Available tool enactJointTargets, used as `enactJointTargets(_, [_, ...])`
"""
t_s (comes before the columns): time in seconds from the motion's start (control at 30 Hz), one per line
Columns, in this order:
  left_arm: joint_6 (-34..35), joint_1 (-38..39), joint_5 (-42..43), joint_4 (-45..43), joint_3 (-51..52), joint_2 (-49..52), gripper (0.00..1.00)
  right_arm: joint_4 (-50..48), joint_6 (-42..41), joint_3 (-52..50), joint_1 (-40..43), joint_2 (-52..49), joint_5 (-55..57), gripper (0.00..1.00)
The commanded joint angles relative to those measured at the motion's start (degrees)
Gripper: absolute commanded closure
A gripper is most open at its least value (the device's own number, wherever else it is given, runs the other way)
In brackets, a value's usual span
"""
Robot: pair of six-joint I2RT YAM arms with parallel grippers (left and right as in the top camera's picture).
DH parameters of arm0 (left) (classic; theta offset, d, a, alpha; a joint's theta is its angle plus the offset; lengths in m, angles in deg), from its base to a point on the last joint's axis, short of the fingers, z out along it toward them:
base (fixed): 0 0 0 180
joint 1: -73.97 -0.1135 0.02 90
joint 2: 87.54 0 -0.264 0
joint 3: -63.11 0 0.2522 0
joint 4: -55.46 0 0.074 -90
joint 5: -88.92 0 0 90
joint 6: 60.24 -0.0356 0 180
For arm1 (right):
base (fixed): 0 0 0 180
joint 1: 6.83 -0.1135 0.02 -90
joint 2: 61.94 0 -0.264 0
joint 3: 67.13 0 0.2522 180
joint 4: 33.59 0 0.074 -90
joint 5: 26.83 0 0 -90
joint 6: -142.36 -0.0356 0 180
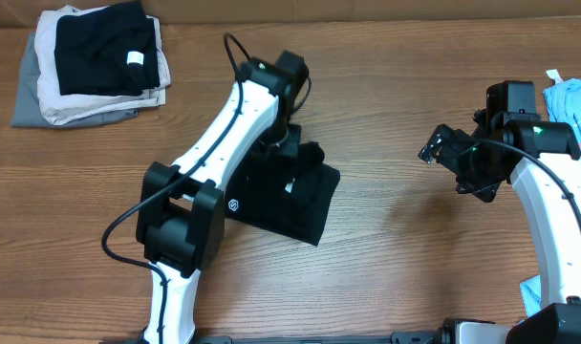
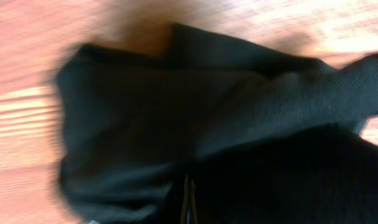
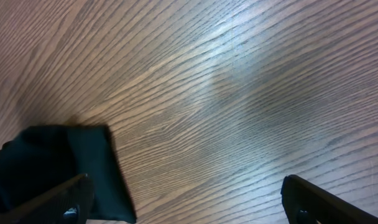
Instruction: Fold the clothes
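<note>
Overhead | clothes (image 1: pixel 295 196) lie in a compact black bundle mid-table (image 1: pixel 386 258), partly under the left arm | left gripper (image 1: pixel 287 143) sits at the bundle's far edge; wrist view is blurred, jaws seem pinched shut on fabric | right gripper (image 1: pixel 434 148) is well apart over bare wood, jaws wide open, holding nothing

The black garment (image 1: pixel 310 210) is soft matt cloth; the left wrist view shows a fine ribbed knit. It carries small white print. The desk (image 1: pixel 396 258) beneath it is smooth wood grain with a low sheen and a pale glare patch to the garment's right. Over the garment, the left arm shell (image 1: pixel 224 124) is glossy white plastic with matt black joints. Far left of the garment lie folded matt cloths (image 1: pixel 90 67) in beige, grey and black.
</note>
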Motion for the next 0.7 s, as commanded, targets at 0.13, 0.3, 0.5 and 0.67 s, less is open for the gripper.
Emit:
enactJointTargets(0.13, [-2.25,5.64,10.69,-6.03,7.32,0.04,0.96,-0.35,0.04,-0.28,-0.26,-0.28,-0.48,0.00])
enactJointTargets(0.3, [-1.29,8.41,10.82,-9.09,12.17,0.04,0.96,0.09,0.04,-0.28,-0.26,-0.28,-0.48,0.00])
enactJointTargets(0.5, [-0.74,8.59,9.27,-7.78,12.46,0.00,0.96,0.31,0.04,-0.28,-0.26,-0.28,-0.48,0.00])
enactJointTargets(0.67, [-1.07,7.56,5.95,0.22,5.49,-0.39,0.96,0.74,0.04,-0.28,-0.26,-0.28,-0.48,0.00])
